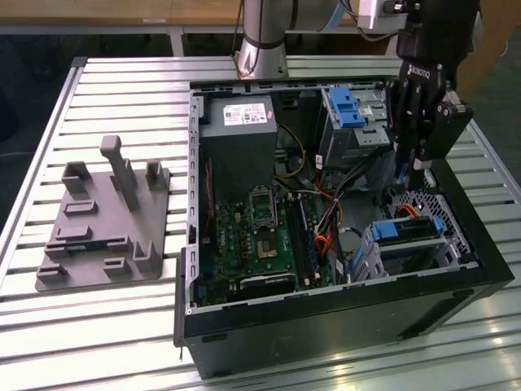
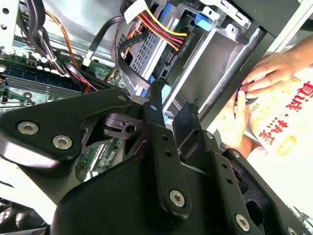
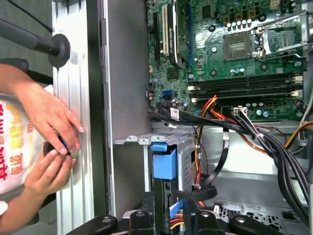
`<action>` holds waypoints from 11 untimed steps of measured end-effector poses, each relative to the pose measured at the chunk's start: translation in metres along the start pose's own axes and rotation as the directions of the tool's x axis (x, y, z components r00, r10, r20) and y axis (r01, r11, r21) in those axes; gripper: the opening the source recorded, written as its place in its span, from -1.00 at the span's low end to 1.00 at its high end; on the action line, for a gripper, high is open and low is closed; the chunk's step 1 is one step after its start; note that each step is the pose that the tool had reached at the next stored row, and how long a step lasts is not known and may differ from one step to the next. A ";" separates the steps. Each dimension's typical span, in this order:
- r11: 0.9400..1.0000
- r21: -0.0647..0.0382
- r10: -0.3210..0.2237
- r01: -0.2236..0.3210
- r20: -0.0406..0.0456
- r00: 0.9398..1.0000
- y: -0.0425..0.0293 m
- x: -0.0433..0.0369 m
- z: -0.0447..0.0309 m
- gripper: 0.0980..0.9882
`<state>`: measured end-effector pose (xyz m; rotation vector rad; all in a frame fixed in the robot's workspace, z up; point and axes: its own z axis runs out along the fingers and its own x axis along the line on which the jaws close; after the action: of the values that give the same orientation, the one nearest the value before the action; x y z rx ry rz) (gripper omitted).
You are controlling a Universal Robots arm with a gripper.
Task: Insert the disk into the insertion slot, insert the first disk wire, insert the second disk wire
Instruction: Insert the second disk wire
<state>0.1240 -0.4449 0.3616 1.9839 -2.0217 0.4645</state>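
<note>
exterior view: blue-framed silver disk (image 1: 404, 230) is seated in grey perforated cage (image 1: 419, 259); black gripper (image 1: 411, 173) parted; first-wire step judged current, grasp required.

Pale slatted aluminium table (image 1: 114, 81) — wooden surface (image 1: 81, 10) behind, dim floor (image 1: 16, 98)

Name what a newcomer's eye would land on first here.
The open black computer case on the slatted table, its green motherboard bared, dominates the exterior view. The black gripper hangs over the case's end at the exterior view's right, with the blue-framed disk below it in the insertion slot. In the first wrist view, a person's hands are at the table edge beside the case.
</note>
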 end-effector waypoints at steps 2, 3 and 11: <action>1.000 0.005 -0.003 0.003 -0.007 1.000 0.0007 -0.0009 0.0006 -0.38; 1.000 0.008 -0.004 0.004 -0.010 1.000 0.0012 -0.0016 0.0009 -0.38; 1.000 0.028 -0.009 0.009 -0.014 1.000 0.0074 -0.0105 0.0002 -0.38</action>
<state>0.1169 -0.4353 0.3569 1.9998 -2.0084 0.5063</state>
